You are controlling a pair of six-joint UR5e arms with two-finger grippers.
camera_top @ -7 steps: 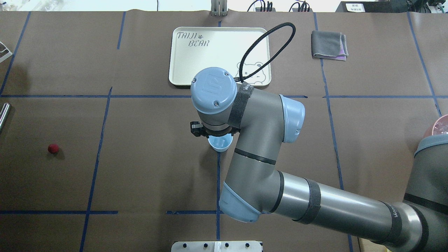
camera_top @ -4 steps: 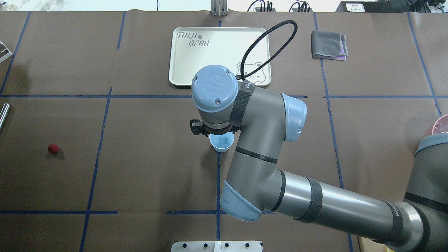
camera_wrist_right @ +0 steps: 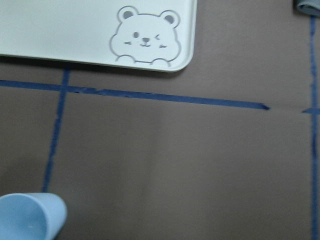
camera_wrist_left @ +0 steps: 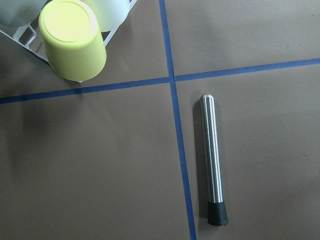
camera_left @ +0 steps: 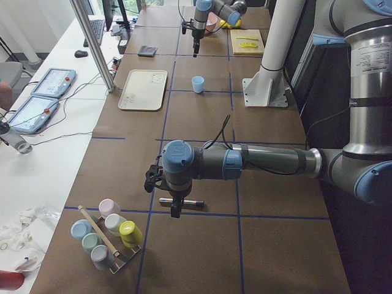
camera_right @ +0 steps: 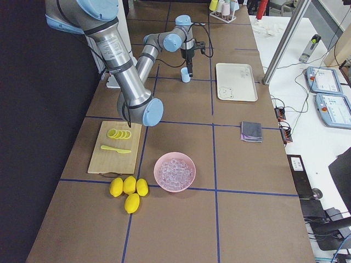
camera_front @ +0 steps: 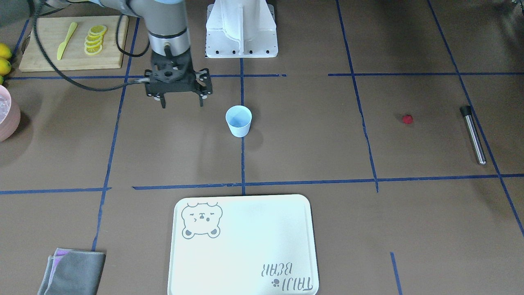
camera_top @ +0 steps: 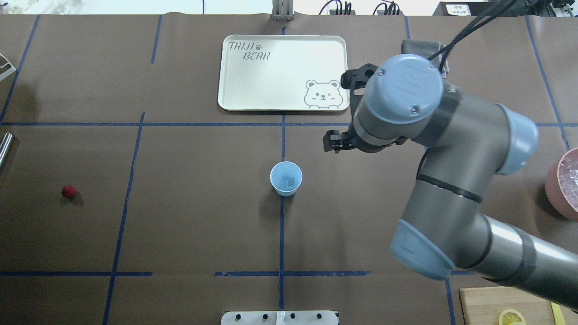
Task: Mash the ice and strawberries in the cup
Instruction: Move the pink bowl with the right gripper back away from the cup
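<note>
Brown-papered table, lab clutter beyond. The cup stands at its middle with the ice inside, so that part is done. The strawberry lies well apart, not yet in, and the mashing is left to do. Right gripper hangs near the cup, jaws spread, empty. The left gripper hovers over the muddler — its jaws I cannot tell.

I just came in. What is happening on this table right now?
The pale blue cup stands on the table with one ice cube inside. The right gripper hangs open and empty beside it. The strawberry lies far from the cup, not yet in it. The left gripper hovers above a steel muddler; I cannot tell whether it is open.
</note>
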